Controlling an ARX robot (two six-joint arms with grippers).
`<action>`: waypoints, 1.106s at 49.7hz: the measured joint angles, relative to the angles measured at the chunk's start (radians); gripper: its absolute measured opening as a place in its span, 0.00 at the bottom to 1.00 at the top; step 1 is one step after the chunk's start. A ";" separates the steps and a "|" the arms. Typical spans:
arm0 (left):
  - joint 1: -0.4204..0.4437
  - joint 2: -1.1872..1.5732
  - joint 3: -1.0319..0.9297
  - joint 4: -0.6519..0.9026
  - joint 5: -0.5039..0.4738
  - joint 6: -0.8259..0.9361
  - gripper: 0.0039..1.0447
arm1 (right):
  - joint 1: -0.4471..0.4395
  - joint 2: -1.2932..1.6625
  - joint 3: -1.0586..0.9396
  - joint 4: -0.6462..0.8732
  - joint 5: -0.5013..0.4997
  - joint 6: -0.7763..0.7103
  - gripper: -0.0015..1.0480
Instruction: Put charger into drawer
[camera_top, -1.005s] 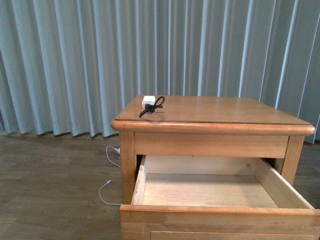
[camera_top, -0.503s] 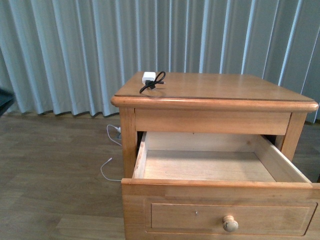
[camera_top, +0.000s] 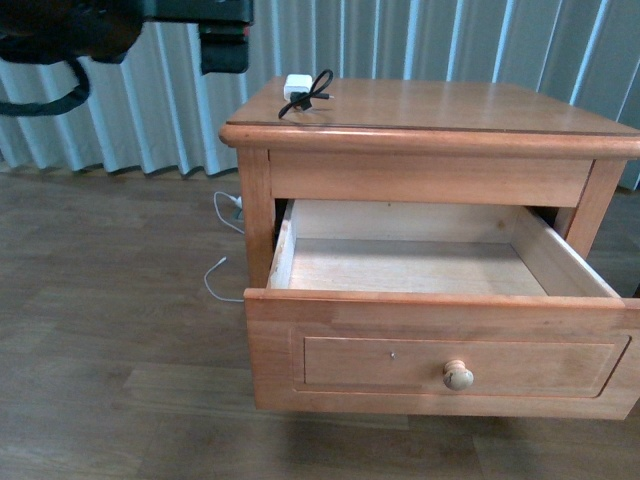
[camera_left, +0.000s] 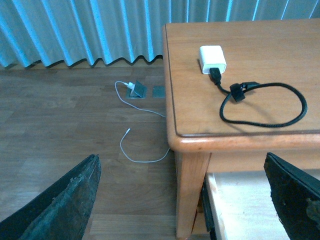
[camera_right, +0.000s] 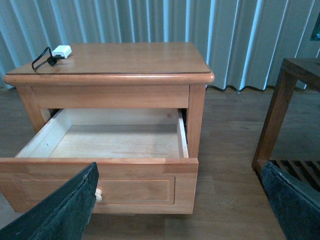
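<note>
Up at the far left of the front view, the left arm (camera_top: 95, 25) hangs dark against the curtain, level with the top of the nightstand. In its wrist view the left gripper (camera_left: 180, 162) is spread wide with nothing between its two black fingers (camera_left: 62, 205), and it sits above the stand's near left corner. The right gripper (camera_right: 178, 167) is likewise spread wide and empty, facing the front of the stand.

The charger (camera_left: 212, 59) lies on the nightstand top (camera_top: 450, 105) at its far left corner, a small white block with its black cable (camera_left: 265, 107) curled in a loose loop beside it. It rests flat on the wood, apart from both grippers.

Below the top, the drawer (camera_top: 440, 335) is pulled out towards the near side. Its pale inside is bare, and its recessed front carries one round knob (camera_top: 458, 375).

Around the stand, the floor (camera_top: 110, 330) is dark wood planking. A thin white cable (camera_left: 135, 150) trails across it to the left of the stand, ending in a white plug (camera_left: 131, 86) next to two small grey floor plates (camera_left: 159, 91). A pleated blue-grey curtain (camera_top: 150, 110) covers the far wall from side to side. To the right, the right wrist view shows part of a darker wooden table (camera_right: 280, 100) with slats low down.
</note>
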 joint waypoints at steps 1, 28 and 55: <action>-0.006 0.022 0.026 -0.004 -0.003 0.000 0.95 | 0.000 0.000 0.000 0.000 0.000 0.000 0.92; -0.125 0.449 0.544 -0.123 -0.137 -0.037 0.95 | 0.000 0.000 0.000 0.000 0.000 0.000 0.92; -0.136 0.623 0.755 -0.214 -0.182 -0.103 0.74 | 0.000 0.000 0.000 0.000 0.000 0.000 0.92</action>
